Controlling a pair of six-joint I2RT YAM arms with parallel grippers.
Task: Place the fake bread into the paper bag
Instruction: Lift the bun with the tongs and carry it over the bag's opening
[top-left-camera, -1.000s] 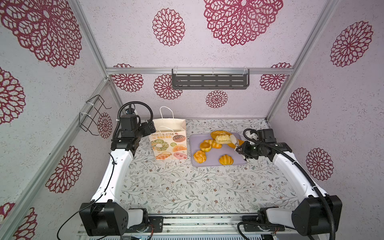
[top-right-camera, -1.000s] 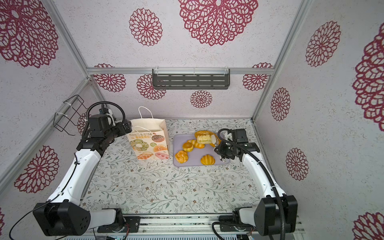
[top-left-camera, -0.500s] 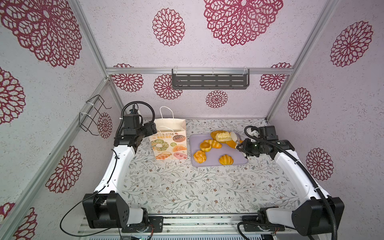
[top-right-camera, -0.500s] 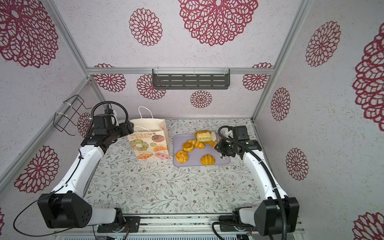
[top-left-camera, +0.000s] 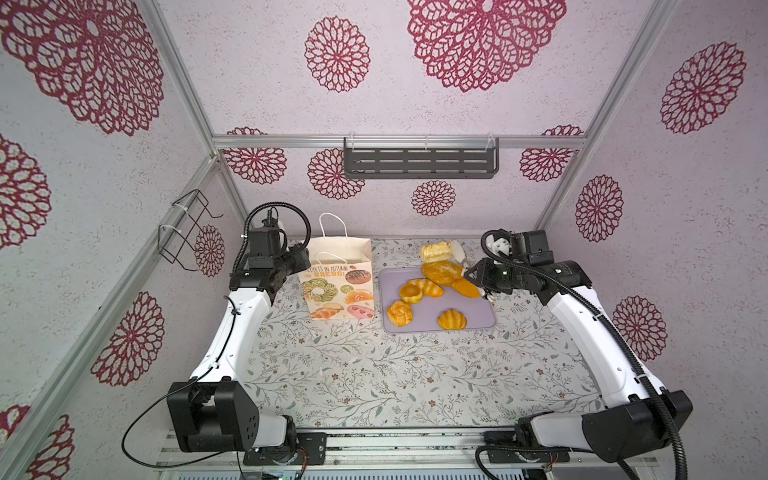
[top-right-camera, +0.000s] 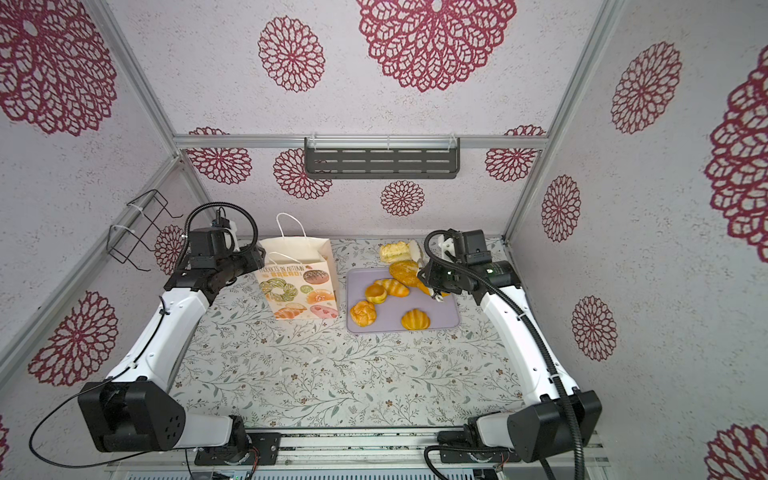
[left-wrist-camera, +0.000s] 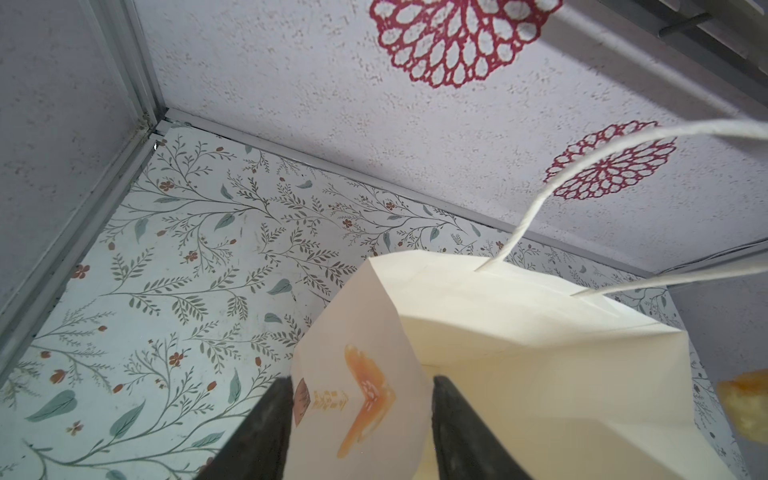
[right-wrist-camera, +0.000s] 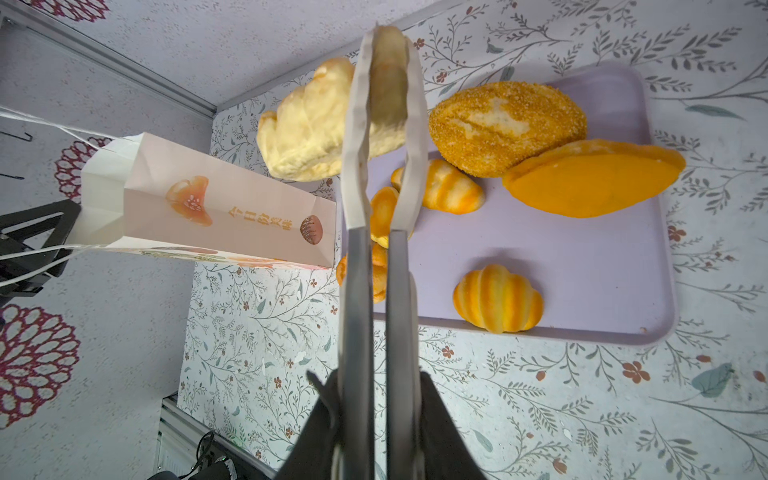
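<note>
Left pincer (left-wrist-camera: 359, 388) is at the left side of the paper bag (top-left-camera: 338, 286). In the left wrist view its dark fingers (left-wrist-camera: 270, 424) sit on either side of the bag's narrow side panel, partway apart with paper between them; can't tell if it's actually clamping. The bag stands upright with its mouth open on the floral surface (top-left-camera: 374, 374), left of centre in both top views, just beside the lilac tray (top-left-camera: 469, 309). Right pincer (right-wrist-camera: 372, 376) is closed tight on a pair of tongs (right-wrist-camera: 356, 166), and the tongs' white tips pinch the pale slice (top-left-camera: 434, 251). The slice shows just past the tray's far edge, upper right of the bag; can't tell if it's clear of the surface. The rest is on the tray: the grainy oval loaf (top-left-camera: 442, 272) and smooth orange loaf (top-left-camera: 467, 287) touch at its upper right. The croissant (top-left-camera: 430, 286) and small round bun (top-left-camera: 410, 293) touch at mid-left. The bigger round bun (top-left-camera: 400, 312) is at lower left, and the shell bun (top-left-camera: 451, 319) sits lower middle, apart from the others.
</note>
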